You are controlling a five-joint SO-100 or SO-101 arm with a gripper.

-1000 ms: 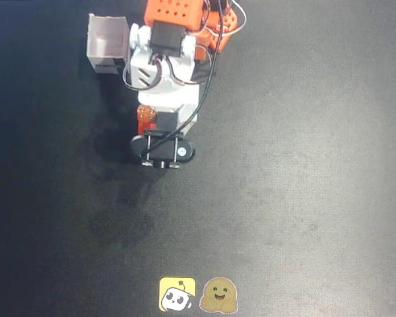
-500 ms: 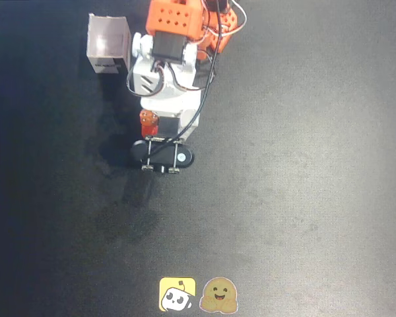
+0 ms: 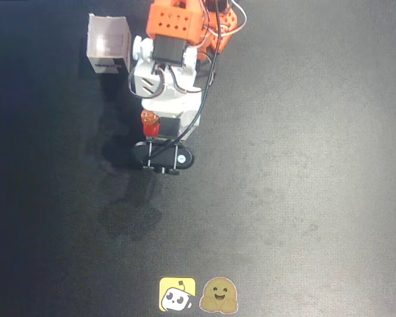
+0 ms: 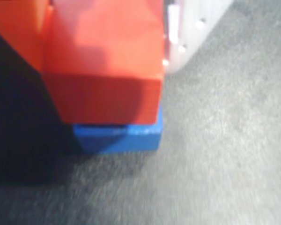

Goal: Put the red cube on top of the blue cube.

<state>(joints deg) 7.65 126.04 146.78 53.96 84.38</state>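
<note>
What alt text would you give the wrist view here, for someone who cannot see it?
Close-up, blurred: the red cube fills the upper left, directly above the blue cube, whose front edge shows beneath it. A white gripper finger stands at the upper right, over a grey mat.

Red cube (image 4: 103, 70): matte, red-orange, sits atop blue cube (image 4: 126, 136), w/ edges roughly aligned. Blue cube: bright blue, flat on dark tabletop, mostly covered.

No readable text or numbers; only two wordless cartoon stickers (image 3: 198, 294) on the black table (image 3: 303, 165).
</note>
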